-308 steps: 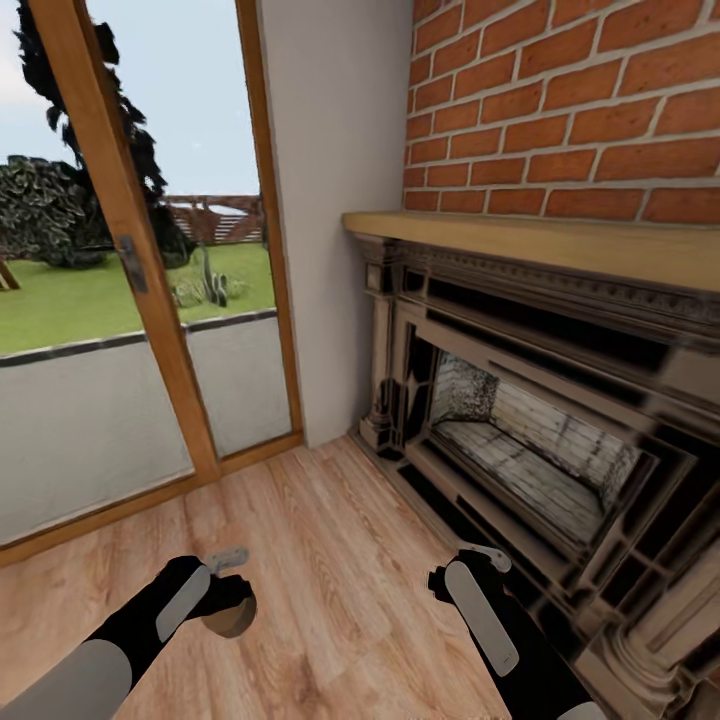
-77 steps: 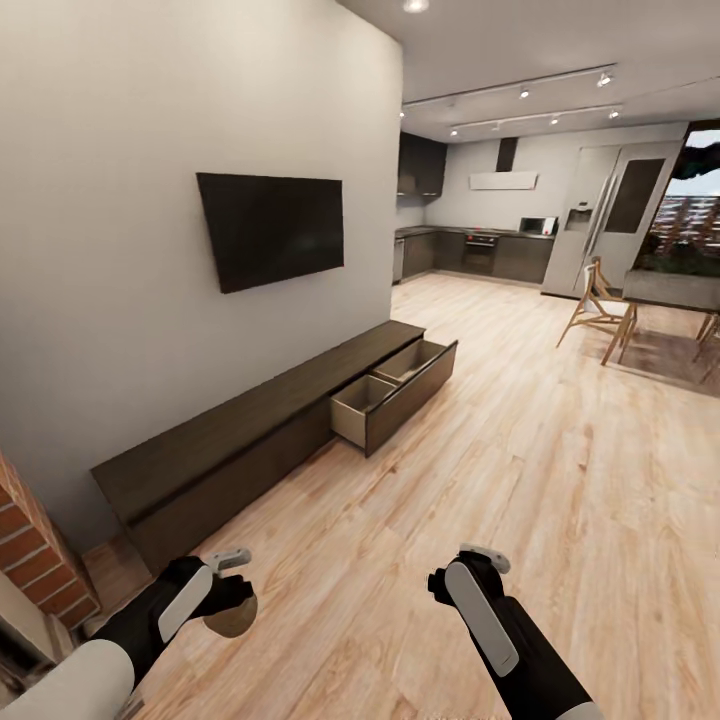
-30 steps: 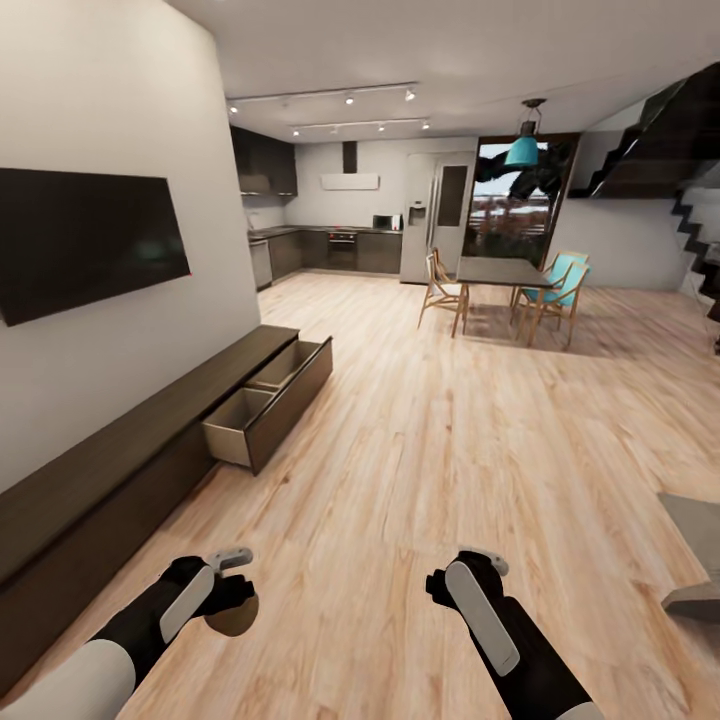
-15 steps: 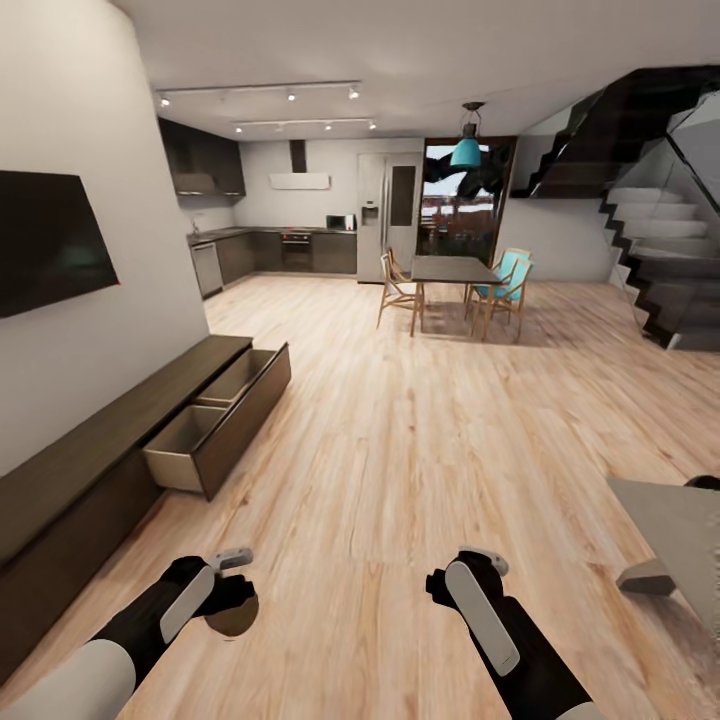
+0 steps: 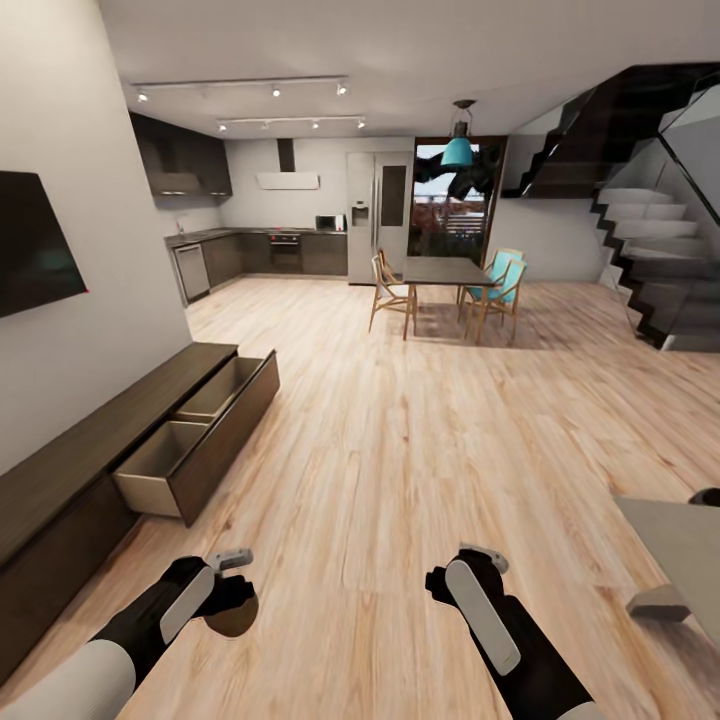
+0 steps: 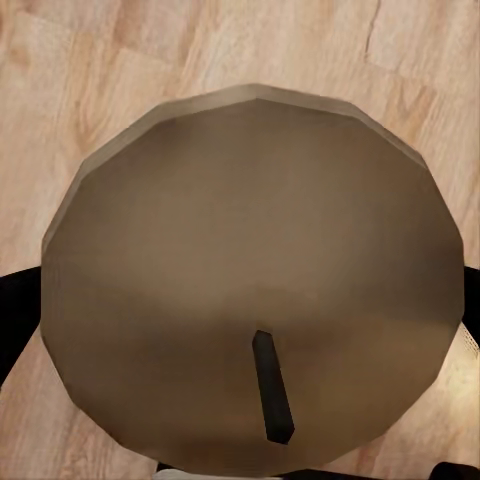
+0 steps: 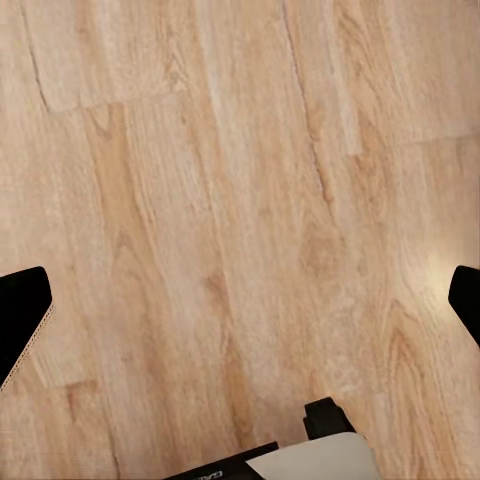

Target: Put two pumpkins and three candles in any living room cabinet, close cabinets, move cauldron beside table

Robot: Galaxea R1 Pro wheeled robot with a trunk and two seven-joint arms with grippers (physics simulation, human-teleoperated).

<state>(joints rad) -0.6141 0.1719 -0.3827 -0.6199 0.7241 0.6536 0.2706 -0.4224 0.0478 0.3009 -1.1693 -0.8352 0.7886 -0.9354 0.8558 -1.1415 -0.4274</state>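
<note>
Left gripper [image 5: 232, 600]: jaws clamped on a candle [image 6: 255, 275], fingers at both its sides, above the floor [image 5: 420, 450]. Right gripper [image 7: 240, 310]: jaws spread wide, empty. Cabinet [image 5: 90, 450] at left, drawer [image 5: 190, 440] open. Bench [image 5: 680, 550] corner at near right.

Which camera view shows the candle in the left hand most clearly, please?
The left wrist view is best: the candle is seen close up from its top, with its dark wick, between the black fingers. The head view shows it as a small brown shape under the left hand. The right wrist view shows the wooden floor.
</note>
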